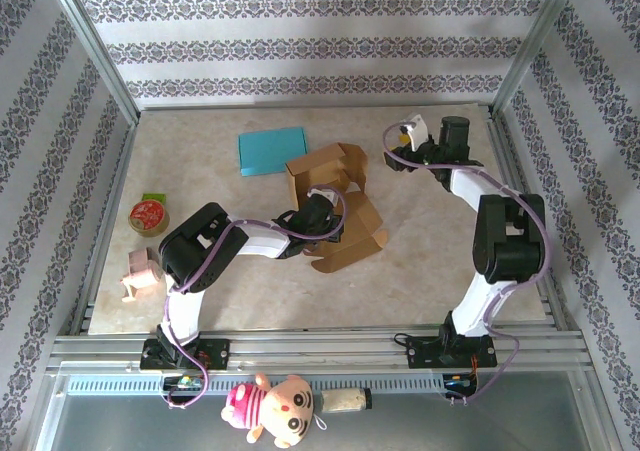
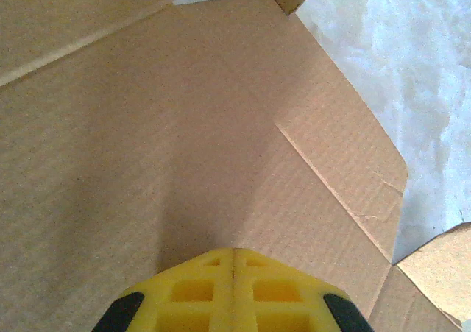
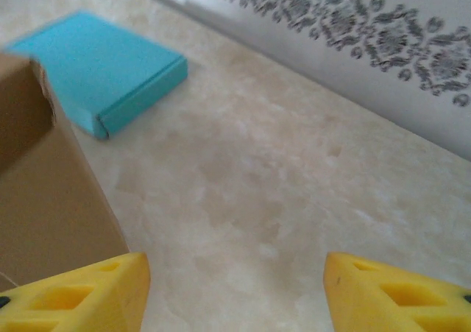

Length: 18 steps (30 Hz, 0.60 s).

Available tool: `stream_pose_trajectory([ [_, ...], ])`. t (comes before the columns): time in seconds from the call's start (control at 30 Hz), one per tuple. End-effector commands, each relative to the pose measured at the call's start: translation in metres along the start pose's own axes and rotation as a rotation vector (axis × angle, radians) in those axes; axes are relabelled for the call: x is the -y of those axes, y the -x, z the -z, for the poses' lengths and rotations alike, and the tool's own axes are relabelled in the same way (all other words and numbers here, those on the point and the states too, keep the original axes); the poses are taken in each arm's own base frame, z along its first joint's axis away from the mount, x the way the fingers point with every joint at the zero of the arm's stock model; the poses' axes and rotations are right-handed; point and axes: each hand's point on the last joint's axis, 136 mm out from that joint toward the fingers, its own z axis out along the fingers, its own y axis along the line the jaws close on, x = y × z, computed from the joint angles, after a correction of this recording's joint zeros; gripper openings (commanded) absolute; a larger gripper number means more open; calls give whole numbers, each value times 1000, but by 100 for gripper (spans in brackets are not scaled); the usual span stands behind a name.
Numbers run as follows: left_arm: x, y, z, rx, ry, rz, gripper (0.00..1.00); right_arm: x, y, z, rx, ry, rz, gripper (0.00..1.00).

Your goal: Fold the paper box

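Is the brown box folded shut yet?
No, still open. The cardboard box has one flap lying flat on the table and others standing up.

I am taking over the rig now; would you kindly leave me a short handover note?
Left gripper: shut, fingers on an inner panel of the box.
Right gripper: open, empty, over the table beside the box.
The box: mid-table, partly folded; some walls up, other flaps spread flat.
Left to do: fold in the remaining flaps and close it.
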Motion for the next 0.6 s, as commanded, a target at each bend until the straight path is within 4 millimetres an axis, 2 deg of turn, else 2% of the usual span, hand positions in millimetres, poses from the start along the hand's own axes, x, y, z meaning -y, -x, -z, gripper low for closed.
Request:
stream_pose_trajectory([
  [0.0, 0, 1, -3, -18, 0, -12, 0, -18, -12, -18, -59, 102, 211, 63],
  [0.13, 8, 10, 5, -2, -21, -12, 0, -24, -19, -37, -118, 148, 286, 63],
  [0.23, 25, 26, 28, 46, -54, -20, 0, -28, -14, -43, -98, 188, 299, 61],
  [0.47, 65, 59, 113, 161, -116, -45, 11, -45, -10, -50, -69, 256, 337, 58],
  [0.5, 64, 63, 127, 169, -101, -26, 14, -47, -9, -50, -68, 264, 344, 58],
  [0.57, 47, 77, 156, 204, 0, 10, 20, -51, -9, -51, -70, 285, 355, 58],
])
